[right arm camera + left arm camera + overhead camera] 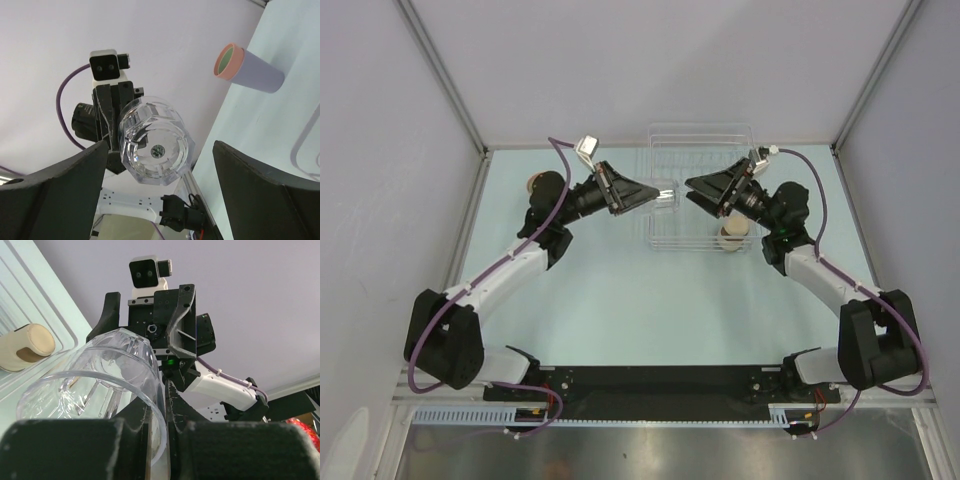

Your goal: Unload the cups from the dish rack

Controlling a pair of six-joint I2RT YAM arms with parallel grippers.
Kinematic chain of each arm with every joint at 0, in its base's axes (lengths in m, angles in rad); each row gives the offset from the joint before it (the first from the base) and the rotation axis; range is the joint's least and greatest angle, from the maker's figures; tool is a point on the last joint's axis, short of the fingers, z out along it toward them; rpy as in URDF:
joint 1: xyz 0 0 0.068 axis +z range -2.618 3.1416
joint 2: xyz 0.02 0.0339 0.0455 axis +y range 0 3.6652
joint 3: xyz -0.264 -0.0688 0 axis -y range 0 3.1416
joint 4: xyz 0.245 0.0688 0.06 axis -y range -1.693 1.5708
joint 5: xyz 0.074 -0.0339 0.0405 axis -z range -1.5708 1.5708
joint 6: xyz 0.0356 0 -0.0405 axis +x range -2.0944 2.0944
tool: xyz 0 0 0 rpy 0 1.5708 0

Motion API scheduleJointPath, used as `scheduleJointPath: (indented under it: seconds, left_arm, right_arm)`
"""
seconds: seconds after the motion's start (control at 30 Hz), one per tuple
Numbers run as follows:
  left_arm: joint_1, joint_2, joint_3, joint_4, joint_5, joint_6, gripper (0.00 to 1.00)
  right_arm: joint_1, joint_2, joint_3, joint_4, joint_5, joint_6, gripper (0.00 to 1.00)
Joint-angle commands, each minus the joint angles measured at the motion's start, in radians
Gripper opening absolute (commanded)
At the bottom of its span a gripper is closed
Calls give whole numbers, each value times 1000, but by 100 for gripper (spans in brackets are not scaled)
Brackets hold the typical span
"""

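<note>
Clear plastic marks the dish rack (701, 126), which sits at 12 o'clock on the pale green table (620, 300) in the top view, its far wall close to the back panel. An open stretch of table runs from its near edge toward 6 o'clock, as far as the arm bases. The left gripper (658, 194) reaches over the rack's 9 o'clock edge, clamped on a clear cup (668, 195) held above the rack. The right gripper (692, 190) faces it from 3 o'clock, just beside the cup, and a small gap shows between them. A beige cup (731, 238) stands at the rack's near right corner; I cannot tell whether it is inside the wall. From the left wrist, the two fingers (145, 417) pinch the clear cup's (100, 370) rim wall, one inside and one outside, with the beige cup (30, 346) at 9 o'clock. From the right wrist, the fingers (55, 190) stand wide apart, holding nothing. The clear cup's (157, 150) base sits centred between them but farther out. At 2 o'clock a lilac cup (260, 76) rests on the table, showing a salmon rim and green inside.
</note>
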Motion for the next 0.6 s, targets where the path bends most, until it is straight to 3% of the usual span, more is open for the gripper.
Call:
scheduleJointPath:
  seconds: [0.0,0.07,0.13,0.17,0.2,0.27,0.3,0.37,0.4,0.5,0.57]
  left_arm:
    - [5,-35,32,36,-14,39,1]
    - [5,-38,44,18,-26,58,1]
    - [5,-44,135,-193,-49,140,0]
    - [5,-45,186,-308,-119,282,1]
    - [3,-41,243,-554,-167,355,0]
    - [3,12,438,-797,-337,535,0]
    - [3,39,502,-994,-391,582,0]
    - [3,132,677,-1166,-545,682,1]
    - [2,158,725,-1294,-598,705,0]
    - [0,261,852,-1476,-763,757,0]
    - [0,289,868,-1496,-811,805,0]
  right_arm:
    - [-26,-25,-20,135,14,90,91]
    - [-30,-40,-5,108,11,57,90]
    - [-38,-60,73,-80,25,-85,89]
    - [-37,-83,105,-169,40,-147,89]
    - [-31,-88,154,-384,92,-231,88]
    - [-15,-87,296,-608,171,-444,88]
    - [-4,-84,332,-758,276,-494,87]
    - [34,-65,431,-950,393,-590,86]
    - [45,-47,449,-981,463,-604,85]
    - [63,-24,495,-1059,551,-633,85]
    - [65,-16,500,-1076,557,-640,84]
